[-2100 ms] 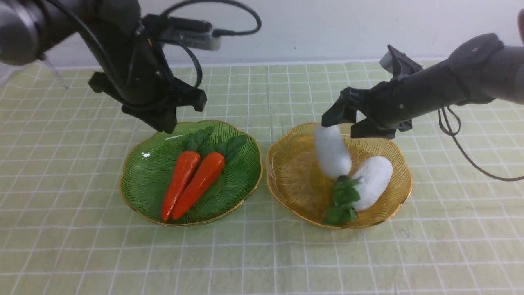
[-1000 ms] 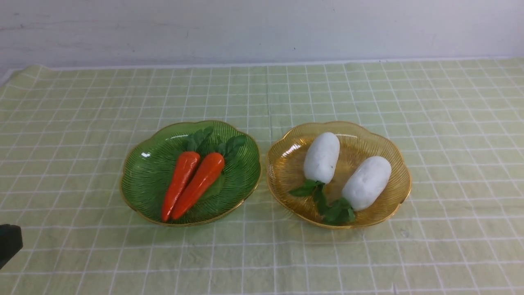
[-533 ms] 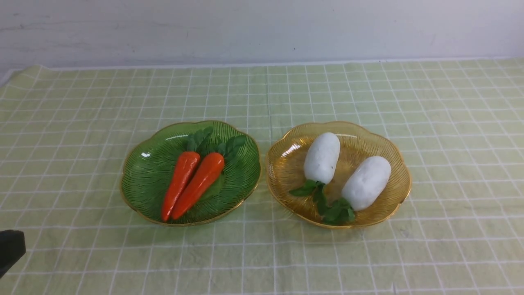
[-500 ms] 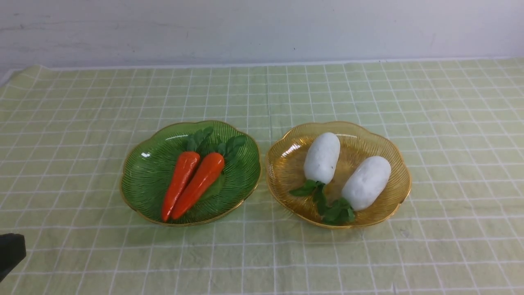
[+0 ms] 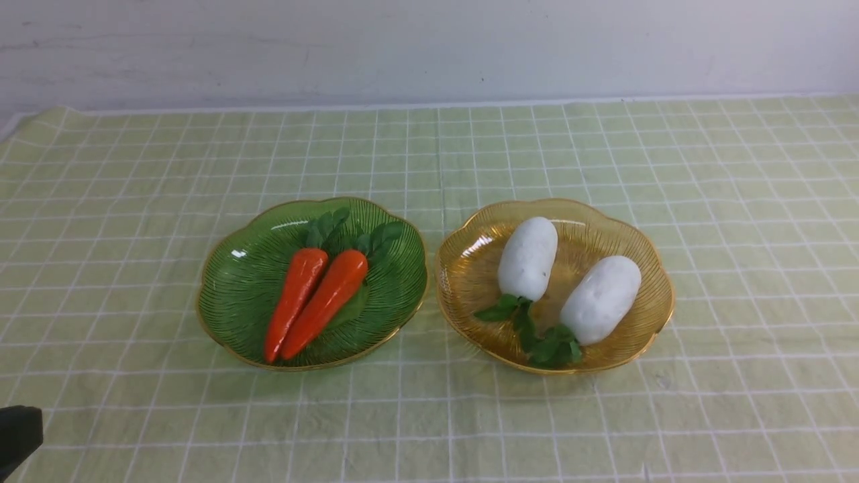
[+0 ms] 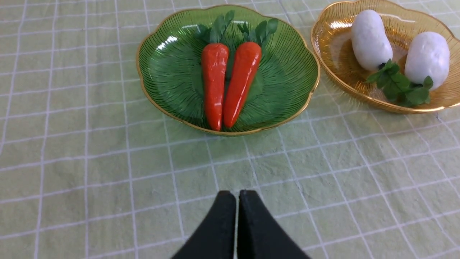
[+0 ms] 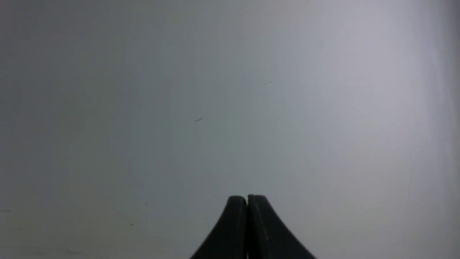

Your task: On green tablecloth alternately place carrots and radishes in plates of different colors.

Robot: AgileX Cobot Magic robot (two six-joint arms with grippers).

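Two orange carrots point(image 5: 314, 300) lie side by side in the green plate point(image 5: 235, 295) on the green tablecloth point(image 5: 429, 416). Two white radishes point(image 5: 527, 257) lie in the amber-yellow plate point(image 5: 470, 282), leaves toward me. Both plates also show in the left wrist view: carrots point(image 6: 230, 82) in the green plate point(image 6: 165, 75), radishes point(image 6: 370, 39) in the amber plate point(image 6: 330, 43). My left gripper point(image 6: 237, 196) is shut and empty, over bare cloth on the near side of the green plate; only a dark corner point(image 5: 17, 433) shows in the front view. My right gripper point(image 7: 247, 198) is shut and empty, facing a plain grey surface.
A pale wall point(image 5: 429, 47) stands behind the cloth's far edge. Bare cloth lies all around the two plates.
Both arms have pulled back from above the plates; the right one let go of the radish, which now lies in the amber plate. The left arm's dark corner now shows lower in the front view.
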